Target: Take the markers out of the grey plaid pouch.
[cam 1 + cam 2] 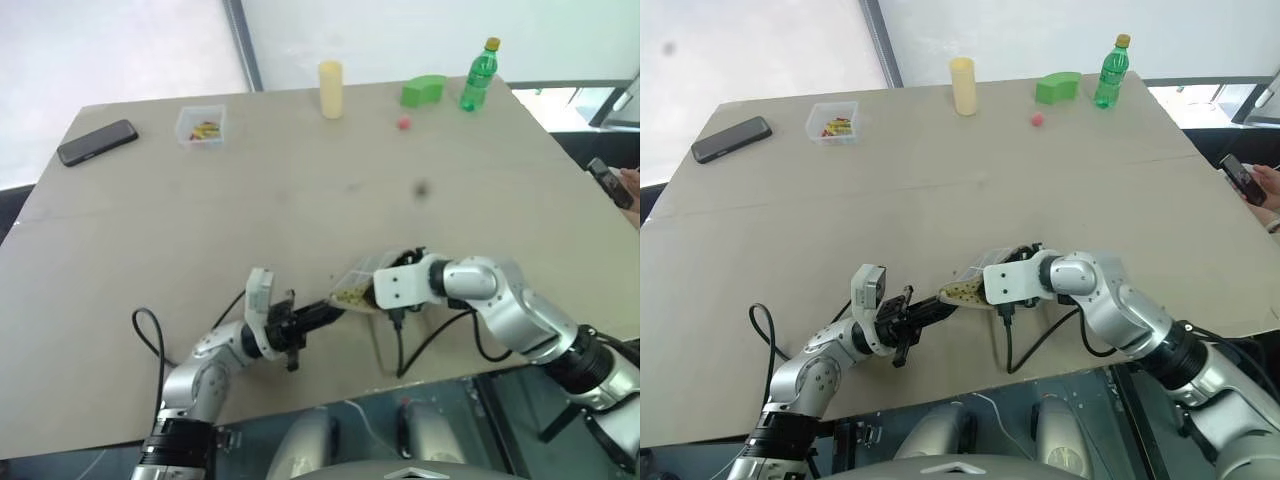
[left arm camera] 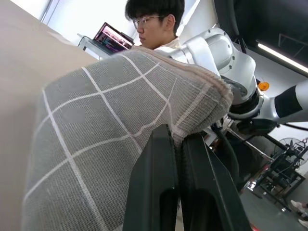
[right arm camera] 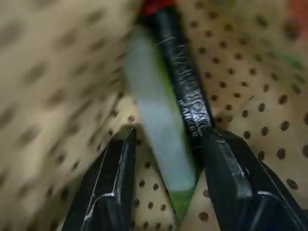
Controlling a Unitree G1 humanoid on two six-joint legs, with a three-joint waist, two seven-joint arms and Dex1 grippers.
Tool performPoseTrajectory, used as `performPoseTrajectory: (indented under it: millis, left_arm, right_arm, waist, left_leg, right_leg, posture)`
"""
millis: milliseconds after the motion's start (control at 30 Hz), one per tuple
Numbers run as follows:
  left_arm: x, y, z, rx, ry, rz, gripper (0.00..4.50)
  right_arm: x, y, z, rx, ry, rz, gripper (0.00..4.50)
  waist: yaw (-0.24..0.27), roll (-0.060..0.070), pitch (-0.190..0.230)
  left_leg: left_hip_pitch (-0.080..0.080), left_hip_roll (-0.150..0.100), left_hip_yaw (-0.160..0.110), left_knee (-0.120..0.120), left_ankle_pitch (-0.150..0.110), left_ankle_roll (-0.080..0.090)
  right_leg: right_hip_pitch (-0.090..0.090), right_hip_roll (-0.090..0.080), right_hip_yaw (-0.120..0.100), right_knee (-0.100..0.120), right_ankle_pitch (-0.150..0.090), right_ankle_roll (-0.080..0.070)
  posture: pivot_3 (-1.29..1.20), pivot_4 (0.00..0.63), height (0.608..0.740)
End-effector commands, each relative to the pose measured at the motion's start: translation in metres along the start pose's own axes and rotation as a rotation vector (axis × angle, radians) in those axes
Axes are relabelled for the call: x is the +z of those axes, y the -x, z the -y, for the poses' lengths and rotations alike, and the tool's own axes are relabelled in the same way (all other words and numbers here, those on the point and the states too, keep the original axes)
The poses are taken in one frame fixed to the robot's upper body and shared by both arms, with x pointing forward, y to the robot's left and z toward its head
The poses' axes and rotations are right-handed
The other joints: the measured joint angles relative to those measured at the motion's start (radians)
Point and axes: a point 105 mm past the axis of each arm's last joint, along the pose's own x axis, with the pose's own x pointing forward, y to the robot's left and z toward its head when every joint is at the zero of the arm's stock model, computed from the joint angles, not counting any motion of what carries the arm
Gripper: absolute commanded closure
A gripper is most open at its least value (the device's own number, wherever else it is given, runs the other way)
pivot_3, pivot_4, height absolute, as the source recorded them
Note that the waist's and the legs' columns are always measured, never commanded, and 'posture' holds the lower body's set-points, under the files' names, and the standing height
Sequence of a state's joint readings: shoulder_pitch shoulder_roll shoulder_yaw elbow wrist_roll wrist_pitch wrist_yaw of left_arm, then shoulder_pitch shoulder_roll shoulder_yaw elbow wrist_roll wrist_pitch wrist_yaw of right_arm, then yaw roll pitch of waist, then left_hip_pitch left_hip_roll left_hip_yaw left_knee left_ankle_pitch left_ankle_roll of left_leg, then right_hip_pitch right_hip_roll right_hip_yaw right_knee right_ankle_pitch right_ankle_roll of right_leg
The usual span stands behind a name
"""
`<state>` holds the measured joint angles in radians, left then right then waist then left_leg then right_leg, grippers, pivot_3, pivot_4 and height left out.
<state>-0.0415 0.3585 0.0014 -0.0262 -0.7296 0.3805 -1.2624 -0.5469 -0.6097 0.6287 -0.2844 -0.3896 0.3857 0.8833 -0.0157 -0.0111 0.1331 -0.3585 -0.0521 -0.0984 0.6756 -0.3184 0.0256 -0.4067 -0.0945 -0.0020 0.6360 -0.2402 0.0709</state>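
Grey plaid fabric pouch [image 2: 120, 125] hangs just above the tan table [image 1: 300, 200] near its front edge, its corner pinched by the left hand [image 2: 179, 144]. The right hand [image 3: 166, 159] reaches into its dotted beige lining, fingers [image 3: 110, 187] spread around two slim markers [image 3: 163, 120], apparently not yet clamping them.

The left gripper [image 1: 940, 303] pinches the grey plaid pouch [image 1: 975, 283] at its near-left edge. The right gripper [image 1: 992, 280] reaches into the pouch's open mouth from the right.

Bright daylight from behind table [image 1: 300, 200]; right wrist view blurred
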Motion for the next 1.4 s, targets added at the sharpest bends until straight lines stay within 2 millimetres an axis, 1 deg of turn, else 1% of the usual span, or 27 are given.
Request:
performPoseTrajectory:
  millis: [33, 67, 133, 233, 300, 333, 467, 600, 733, 867, 933, 1000, 1033, 1067, 1100, 1133, 1167, 1267, 1300, 1400]
  left_arm:
    - [0.003, 0.000, 0.002, -0.010, -0.020, 0.022, 4.50]
    - [0.004, 0.000, 0.001, -0.001, -0.024, 0.028, 4.50]
    - [0.006, 0.003, -0.003, 0.015, -0.033, 0.037, 4.50]
    - [0.010, 0.006, -0.009, 0.038, -0.045, 0.045, 4.50]
    - [0.012, 0.008, -0.012, 0.048, -0.051, 0.047, 4.50]
    - [0.014, 0.008, -0.014, 0.052, -0.057, 0.044, 4.50]
    - [0.016, 0.008, -0.019, 0.062, -0.087, 0.029, 4.50]
    - [0.020, 0.006, -0.030, 0.108, -0.157, 0.026, 4.50]
    - [0.019, 0.006, -0.033, 0.123, -0.184, 0.025, 4.50]
    - [0.021, 0.009, -0.044, 0.185, -0.249, 0.011, 4.50]
    - [0.023, 0.010, -0.047, 0.205, -0.271, 0.011, 4.50]
    - [0.026, 0.012, -0.050, 0.228, -0.294, 0.015, 4.50]
    - [0.029, 0.014, -0.052, 0.252, -0.310, 0.017, 4.50]
    - [0.033, 0.016, -0.054, 0.279, -0.326, 0.027, 4.50]
    - [0.038, 0.019, -0.055, 0.304, -0.339, 0.042, 4.50]
    - [0.043, 0.023, -0.056, 0.331, -0.359, 0.054, 4.50]
    - [0.047, 0.026, -0.056, 0.350, -0.378, 0.058, 4.50]
    - [0.053, 0.033, -0.052, 0.372, -0.418, 0.057, 4.50]
    - [0.054, 0.033, -0.051, 0.368, -0.426, 0.052, 4.50]
    - [0.056, 0.033, -0.049, 0.354, -0.430, 0.055, 4.50]
  right_arm:
    - [-0.012, -0.006, -0.007, -0.017, -0.035, -0.016, 3.82]
    - [-0.014, -0.005, -0.006, -0.033, -0.039, -0.015, 4.09]
    - [-0.016, 0.000, -0.001, -0.072, -0.066, -0.001, 4.17]
    - [-0.011, 0.013, 0.009, -0.134, -0.131, 0.061, 4.21]
    - [0.000, 0.026, 0.015, -0.157, -0.171, 0.134, 4.24]
    - [0.005, 0.035, 0.015, -0.153, -0.189, 0.171, 4.24]
    - [0.019, 0.057, 0.013, -0.130, -0.233, 0.263, 4.24]
    - [0.032, 0.086, 0.016, -0.131, -0.344, 0.358, 4.24]
    - [0.034, 0.097, 0.017, -0.132, -0.386, 0.375, 4.24]
    - [0.045, 0.137, 0.038, -0.197, -0.547, 0.559, 4.24]
    - [0.042, 0.153, 0.057, -0.279, -0.630, 0.628, 4.24]
    - [0.026, 0.166, 0.080, -0.406, -0.710, 0.616, 4.24]
    - [0.011, 0.170, 0.092, -0.486, -0.757, 0.572, 4.24]
    - [-0.002, 0.173, 0.099, -0.533, -0.798, 0.535, 4.24]
    - [-0.012, 0.175, 0.102, -0.549, -0.842, 0.506, 4.24]
    - [-0.028, 0.173, 0.106, -0.581, -0.879, 0.434, 4.24]
    - [-0.042, 0.170, 0.107, -0.600, -0.908, 0.361, 4.24]
    - [-0.079, 0.146, 0.095, -0.530, -1.082, 0.201, 4.24]
    - [-0.089, 0.138, 0.091, -0.507, -1.148, 0.172, 4.24]
    - [-0.106, 0.117, 0.077, -0.427, -1.183, 0.074, 4.24]
  waist:
    - [0.000, -0.002, -0.002]
    - [0.000, -0.003, -0.003]
    - [0.000, -0.003, -0.004]
    - [0.003, -0.003, -0.004]
    - [0.007, -0.002, -0.003]
    - [0.007, -0.002, -0.003]
    - [0.007, -0.001, -0.003]
    - [0.007, -0.001, -0.002]
    - [0.006, -0.001, -0.002]
    - [0.009, -0.001, -0.002]
    - [0.008, -0.001, -0.002]
    - [0.008, -0.001, -0.002]
    - [0.007, -0.001, -0.002]
    - [0.007, -0.001, -0.002]
    - [0.007, -0.001, -0.002]
    - [0.008, -0.001, -0.002]
    - [0.008, -0.001, -0.002]
    - [0.002, -0.001, -0.002]
    - [-0.001, -0.001, -0.003]
    - [0.000, 0.000, -0.002]
  left_leg:
    - [0.000, 0.000, 0.000, 0.000, 0.000, 0.000]
    - [0.000, 0.000, 0.000, 0.000, 0.000, 0.000]
    - [0.000, 0.000, 0.000, 0.000, 0.000, 0.000]
    - [0.000, 0.000, 0.000, 0.001, 0.000, 0.000]
    - [0.000, 0.000, 0.000, 0.001, 0.000, 0.000]
    - [0.000, 0.000, -0.001, 0.001, 0.000, 0.000]
    - [-0.002, -0.001, -0.001, 0.001, 0.000, 0.000]
    - [-0.003, -0.001, -0.002, 0.001, 0.000, 0.000]
    - [-0.003, -0.001, -0.002, 0.001, 0.000, 0.000]
    - [-0.003, -0.001, -0.002, 0.000, 0.000, 0.000]
    - [-0.003, -0.001, -0.002, 0.000, 0.000, 0.000]
    - [-0.003, -0.001, -0.002, 0.000, 0.000, 0.000]
    - [-0.002, -0.001, -0.002, 0.000, 0.000, 0.000]
    - [-0.002, -0.001, -0.002, 0.000, 0.000, 0.000]
    - [-0.002, -0.001, -0.002, 0.000, 0.000, 0.000]
    - [-0.003, -0.001, -0.002, 0.000, 0.000, 0.000]
    - [-0.003, -0.002, -0.002, 0.000, 0.000, 0.000]
    - [-0.004, -0.002, -0.001, -0.001, 0.000, 0.000]
    - [-0.003, -0.002, 0.000, -0.002, 0.000, 0.000]
    - [-0.003, -0.001, 0.002, -0.003, 0.000, 0.000]
  right_leg:
    - [0.000, 0.000, 0.000, 0.000, 0.000, 0.000]
    - [0.000, 0.000, 0.000, 0.000, 0.000, 0.000]
    - [0.000, 0.000, 0.000, 0.001, 0.000, 0.000]
    - [0.000, 0.000, 0.000, 0.001, 0.000, 0.000]
    - [0.000, 0.000, 0.000, 0.001, 0.000, 0.000]
    - [0.000, 0.000, 0.000, 0.001, 0.000, 0.000]
    - [0.000, -0.001, 0.000, 0.000, 0.000, 0.000]
    - [0.000, -0.001, -0.001, 0.000, 0.000, 0.000]
    - [0.000, -0.001, -0.001, 0.000, 0.000, 0.000]
    - [0.000, -0.001, -0.001, 0.000, 0.000, 0.000]
    - [0.000, -0.001, -0.001, 0.000, 0.000, 0.000]
    - [0.000, -0.001, -0.001, 0.000, 0.000, 0.000]
    - [0.000, -0.001, -0.001, 0.000, 0.000, 0.000]
    - [0.000, -0.001, -0.001, 0.000, 0.000, 0.000]
    - [0.000, -0.001, -0.001, 0.001, 0.000, 0.000]
    - [0.000, -0.002, -0.001, 0.001, 0.000, 0.000]
    - [0.000, -0.002, -0.001, 0.001, 0.000, 0.000]
    - [-0.002, -0.002, 0.000, 0.000, 0.000, 0.000]
    - [-0.003, -0.002, 0.001, 0.000, 0.000, 0.000]
    - [-0.003, -0.002, 0.002, 0.000, 0.000, 0.000]
  posture:
    - [0.00, 0.150, 0.740]
    - [0.00, 0.150, 0.740]
    - [0.00, 0.150, 0.740]
    - [0.00, 0.150, 0.740]
    - [0.00, 0.150, 0.740]
    - [0.00, 0.150, 0.740]
    - [0.00, 0.150, 0.740]
    - [0.00, 0.150, 0.740]
    - [0.00, 0.150, 0.740]
    - [0.00, 0.150, 0.740]
    - [0.00, 0.150, 0.740]
    - [0.00, 0.150, 0.740]
    - [0.00, 0.150, 0.740]
    - [0.00, 0.150, 0.740]
    - [0.00, 0.150, 0.740]
    - [0.00, 0.150, 0.740]
    - [0.00, 0.150, 0.740]
    - [0.00, 0.150, 0.740]
    - [0.00, 0.150, 0.740]
    - [0.00, 0.150, 0.740]
